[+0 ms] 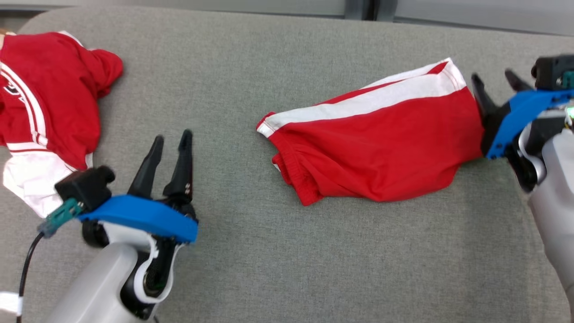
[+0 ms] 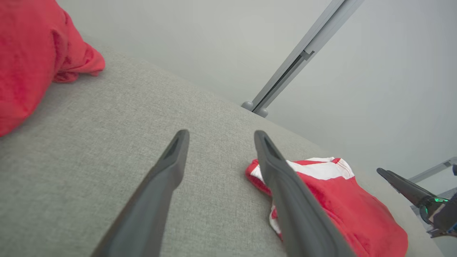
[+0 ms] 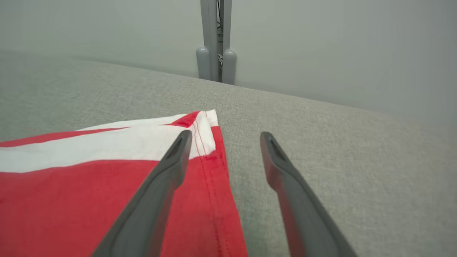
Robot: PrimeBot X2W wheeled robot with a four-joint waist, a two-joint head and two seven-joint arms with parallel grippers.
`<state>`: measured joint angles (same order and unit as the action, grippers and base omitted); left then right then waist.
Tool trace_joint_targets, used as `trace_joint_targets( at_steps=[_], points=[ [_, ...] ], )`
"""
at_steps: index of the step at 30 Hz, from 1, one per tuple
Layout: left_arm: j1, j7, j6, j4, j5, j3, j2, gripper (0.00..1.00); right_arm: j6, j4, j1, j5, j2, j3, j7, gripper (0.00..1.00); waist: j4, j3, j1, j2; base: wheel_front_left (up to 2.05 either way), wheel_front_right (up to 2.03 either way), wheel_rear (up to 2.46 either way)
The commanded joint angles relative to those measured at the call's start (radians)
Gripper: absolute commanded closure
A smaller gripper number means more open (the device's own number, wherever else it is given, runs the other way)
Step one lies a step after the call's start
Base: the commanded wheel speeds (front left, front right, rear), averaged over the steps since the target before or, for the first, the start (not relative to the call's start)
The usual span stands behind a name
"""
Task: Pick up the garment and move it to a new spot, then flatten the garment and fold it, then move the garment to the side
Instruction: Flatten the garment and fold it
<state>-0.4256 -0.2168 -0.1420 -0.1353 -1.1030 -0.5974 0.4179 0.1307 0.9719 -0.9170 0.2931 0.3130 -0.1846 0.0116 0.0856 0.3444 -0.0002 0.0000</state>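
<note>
The garment (image 1: 381,143), red shorts with a white side stripe, lies right of centre in the head view on the grey fabric top of the desk (image 1: 269,67). It is loosely doubled over and rumpled, with the stripe along its upper edge and the bunched waistband at its lower left. I read the fold as not yet done. What is left, by my judgement, is flattening and folding it, then carrying it to the side.

My right tool (image 1: 493,75) sits at the right edge of the frame, just beside the garment's right hem, with its fingers apart and nothing between them. In the right wrist view one finger lies over the stitched hem and the other over bare desk. That straddle suits a pinch on the edge, though I cannot tell whether either finger touches the cloth.

My left tool (image 1: 172,136) is at the lower left, well apart from the garment, spread and empty, pointing up the frame over bare fabric. It sits clear there, so it will not snag the layers.

A second red and white garment (image 1: 45,98) is heaped at the upper left, near the left tool. I would keep away from it, since it is loose and would catch easily.
</note>
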Motion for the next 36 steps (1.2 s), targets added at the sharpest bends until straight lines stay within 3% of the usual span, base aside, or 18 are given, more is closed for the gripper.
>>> trace_joint_targets(
  at_steps=[1,7,10,11,12,16,17,26,36],
  points=[
    [0.014,-0.01,-0.008,-0.002,0.006,0.008,0.014,0.0,0.0,0.005,0.025,0.015,0.014,-0.008,-0.016,0.0,-0.001,-0.008,0.0002,0.0,0.0,0.0,0.0],
    [0.069,-0.039,-0.048,-0.005,0.091,0.036,0.064,0.0,0.0,0.002,0.095,0.116,0.042,-0.052,-0.142,0.0,0.018,-0.014,0.0002,0.0,0.0,0.0,0.0],
    [0.089,-0.046,-0.064,-0.002,0.138,0.056,0.061,0.0,0.0,-0.007,0.116,0.154,0.045,-0.066,-0.173,0.0,0.028,-0.009,0.0002,0.0,0.0,0.0,0.0],
    [0.095,-0.047,-0.07,-0.002,0.153,0.059,0.06,0.0,0.0,-0.01,0.119,0.162,0.045,-0.072,-0.18,0.17,0.031,-0.008,0.0002,0.0,0.0,0.0,0.0],
    [0.1,-0.048,-0.072,-0.003,0.166,0.061,0.057,0.0,0.0,-0.012,0.123,0.17,0.045,-0.075,-0.186,0.52,0.034,-0.006,0.0002,0.0,0.0,0.0,0.0],
    [0.116,-0.049,-0.068,-0.009,0.204,0.076,0.037,0.0,0.0,-0.014,0.131,0.197,0.038,-0.081,-0.182,0.95,0.04,-0.006,0.0002,0.0,0.0,0.0,0.0],
    [0.118,-0.049,-0.068,-0.011,0.214,0.08,0.033,0.0,0.0,-0.014,0.131,0.205,0.034,-0.078,-0.175,1.0,0.039,-0.007,0.0002,0.0,0.0,0.0,0.0],
    [0.151,-0.05,-0.049,-0.039,0.313,0.119,-0.014,0.0,0.0,-0.022,0.136,0.227,0.024,-0.082,-0.056,1.0,-0.018,-0.055,0.0002,0.0,0.0,0.0,0.0],
    [0.199,-0.049,-0.026,-0.123,0.413,0.114,-0.074,0.0,0.0,-0.042,0.278,0.26,0.062,-0.048,0.059,1.0,-0.125,-0.133,0.0002,0.0,0.0,0.0,0.0]
  ],
)
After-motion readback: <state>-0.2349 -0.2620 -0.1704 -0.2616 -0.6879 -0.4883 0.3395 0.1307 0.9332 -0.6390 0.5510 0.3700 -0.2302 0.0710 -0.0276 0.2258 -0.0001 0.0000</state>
